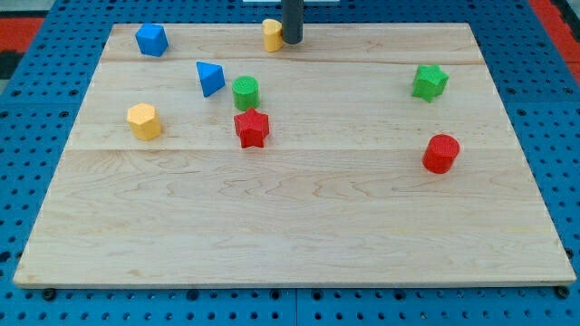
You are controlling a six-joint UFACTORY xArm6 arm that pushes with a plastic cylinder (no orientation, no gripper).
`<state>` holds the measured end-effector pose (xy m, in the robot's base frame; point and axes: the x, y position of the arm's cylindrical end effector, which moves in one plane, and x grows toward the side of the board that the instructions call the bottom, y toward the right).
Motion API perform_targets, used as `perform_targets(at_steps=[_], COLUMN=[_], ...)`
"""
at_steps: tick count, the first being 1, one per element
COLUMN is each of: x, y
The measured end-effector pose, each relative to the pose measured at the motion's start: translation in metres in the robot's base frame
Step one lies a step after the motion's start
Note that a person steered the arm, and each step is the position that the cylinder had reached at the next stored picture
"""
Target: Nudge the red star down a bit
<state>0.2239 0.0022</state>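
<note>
The red star (252, 128) lies on the wooden board (290, 226), left of centre. A green cylinder (246, 92) sits just above it, nearly touching. My tip (292, 40) is at the view's top edge of the board, well above the red star and slightly to its right. The tip stands right next to a yellow block (271, 34), on that block's right side.
A blue triangular block (210, 78) lies up-left of the green cylinder. A blue block (151, 40) is at the top left. A yellow hexagonal block (143, 120) is at the left. A green star (430, 81) and a red cylinder (441, 153) are at the right.
</note>
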Motion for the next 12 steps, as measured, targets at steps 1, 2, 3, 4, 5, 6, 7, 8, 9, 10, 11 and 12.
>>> perform_targets(at_steps=[1, 2, 3, 4, 5, 6, 7, 8, 9, 10, 11, 12], x=[0.000, 0.010, 0.032, 0.051, 0.074, 0.088, 0.088, 0.099, 0.157, 0.168, 0.141, 0.118], y=[0.009, 0.009, 0.004, 0.001, -0.015, -0.033, -0.031, 0.027, 0.003, -0.093, -0.102, -0.041])
